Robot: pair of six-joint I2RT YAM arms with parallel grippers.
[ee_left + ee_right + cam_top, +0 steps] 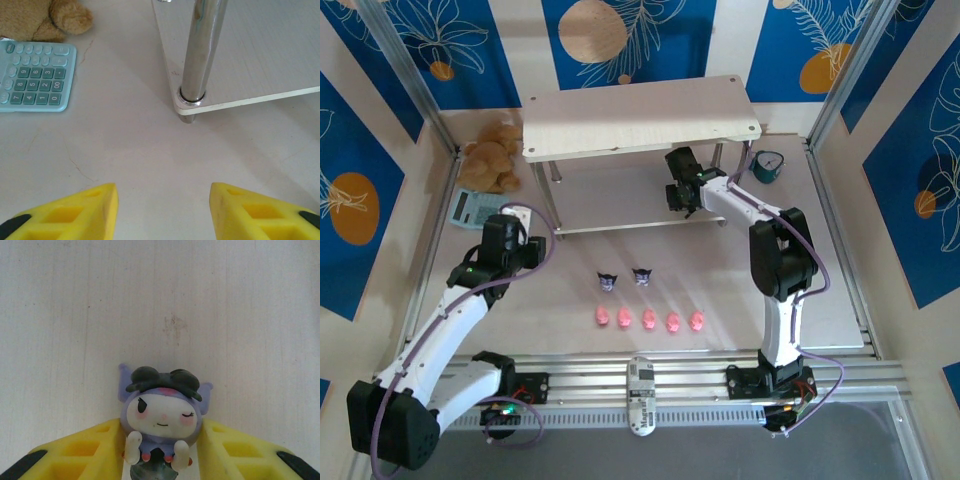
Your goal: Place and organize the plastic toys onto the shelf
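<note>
Pink pigs (pixel 649 320), five of them, stand in a row on the table (pixel 840 290), closer to its near edge. Two dark toys (pixel 607 282) stand just behind them. The shelf (pixel 640 120) stands toward the far edge. The right hand (pixel 682 192) reaches in over the low board of the shelf, near its right end. The left hand (pixel 517 232) hovers over the table by the front left leg of the shelf. A teddy bear (pixel 492 160) and a calculator (pixel 472 207) lie near the left edge. A clock (pixel 768 166) sits by the right end of the shelf.

From the left wrist, the left hand's yellow fingers (pixel 75 215) stand apart with nothing between them. The shiny leg (pixel 200 55) at the corner of the low board is just ahead.

From the right wrist, one more dark toy (pixel 162 415) stands upright on the low board (pixel 160 300), with a yellow finger close on each side. I cannot tell if the fingers squeeze it or only sit beside it.

This toy could fall over. If the right hand pulls back while a finger touches the toy's ears or arms, it may drag or tip it. The arm could also bump the top board above it. And if the left hand knocks the leg, the shelf could shake and the toy could topple.
</note>
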